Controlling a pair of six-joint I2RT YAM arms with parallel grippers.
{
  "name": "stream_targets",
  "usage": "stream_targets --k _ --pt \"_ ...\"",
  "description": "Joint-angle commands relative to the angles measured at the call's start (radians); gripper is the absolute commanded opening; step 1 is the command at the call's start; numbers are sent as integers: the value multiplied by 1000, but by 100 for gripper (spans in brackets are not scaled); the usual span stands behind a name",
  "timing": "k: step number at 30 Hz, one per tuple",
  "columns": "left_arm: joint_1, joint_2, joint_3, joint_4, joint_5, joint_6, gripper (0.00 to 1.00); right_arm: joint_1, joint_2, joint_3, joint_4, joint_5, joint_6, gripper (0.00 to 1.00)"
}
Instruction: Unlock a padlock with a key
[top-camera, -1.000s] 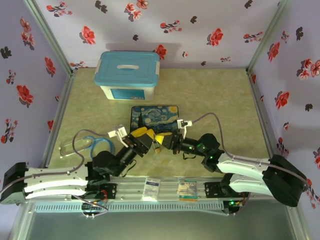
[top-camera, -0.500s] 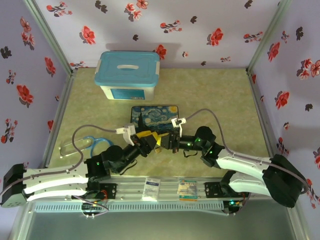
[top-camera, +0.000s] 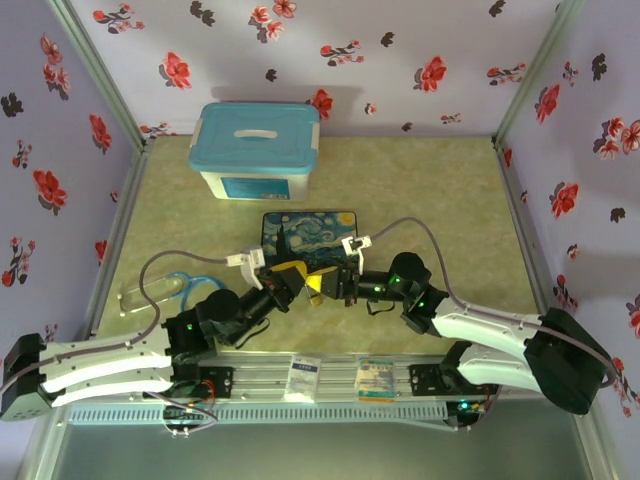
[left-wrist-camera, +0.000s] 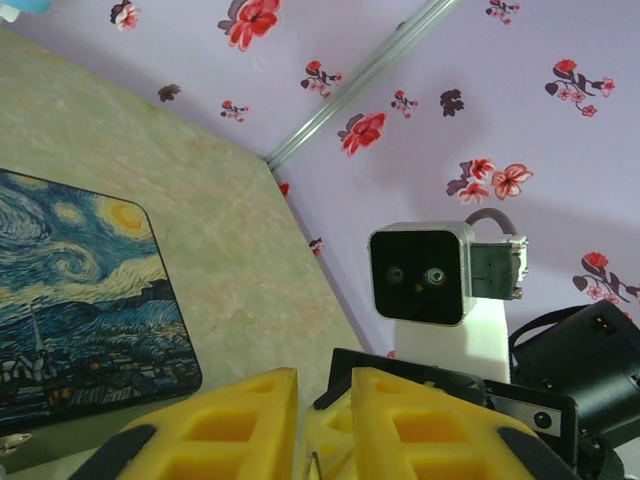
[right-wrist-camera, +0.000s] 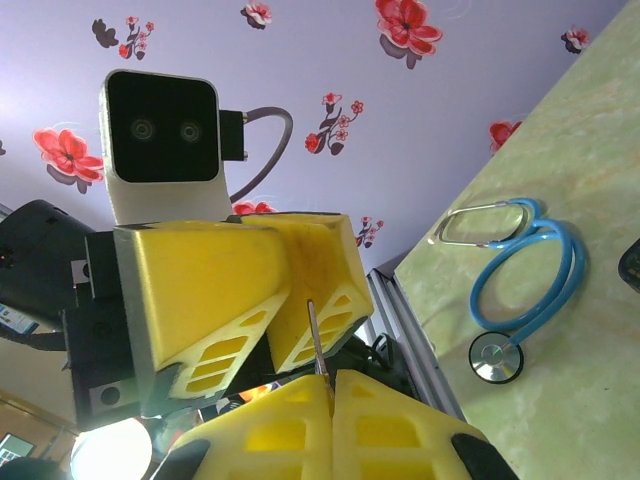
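The two arms meet over the near middle of the table, just on the near side of the Starry Night box. The left gripper comes in from the left and the right gripper from the right. Their yellow fingertips stand tip to tip, so close that from above I see no gap between the two tools.

In the right wrist view the two fingers of the right gripper are pressed flat together. A thin grey metal strip, the padlock's shackle, stands up out of the seam between them, so this tool is closed and it grips the padlock by its shackle. The end of the shackle reaches up to the slit between the two fingers of the left gripper, which faces the camera from just above.

In the left wrist view the left fingers stand close, with only a narrow slit between them, and a small bit of grey metal shows at the bottom of this slit. Whether they press on the shackle or only stand around it, I cannot tell. Where the key is I also cannot tell.

A blue stethoscope lies on the table at the near left, well apart from the grippers. A white container with a blue lid stands at the far left, beyond the painted box
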Motion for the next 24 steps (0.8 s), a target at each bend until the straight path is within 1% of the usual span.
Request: stream_targets --k 1,8,12,14,15,20,22,23,24 --pt "11 -16 -14 -31 -1 -6 22 -7 7 19 23 -16 -3 0" --pt "15 16 2 -61 10 -20 22 -7 25 27 23 -20 -6 0" --pt "15 36 6 -53 24 -11 11 -7 39 33 25 -21 -10 0" --pt "17 40 9 -38 31 -9 1 -7 46 35 31 -22 -9 0" --pt "18 37 15 -54 32 -4 0 -7 46 35 34 -20 -9 0" --pt "39 -5 35 -146 37 1 0 -11 44 34 36 -12 -11 0" --pt "50 -7 45 -188 59 -9 0 -16 38 37 26 -3 -13 12" --pt "51 -6 44 -184 71 -8 0 -16 37 39 29 -7 -14 14" --pt "52 -4 43 -176 74 -13 0 -16 39 43 32 -9 -9 28"
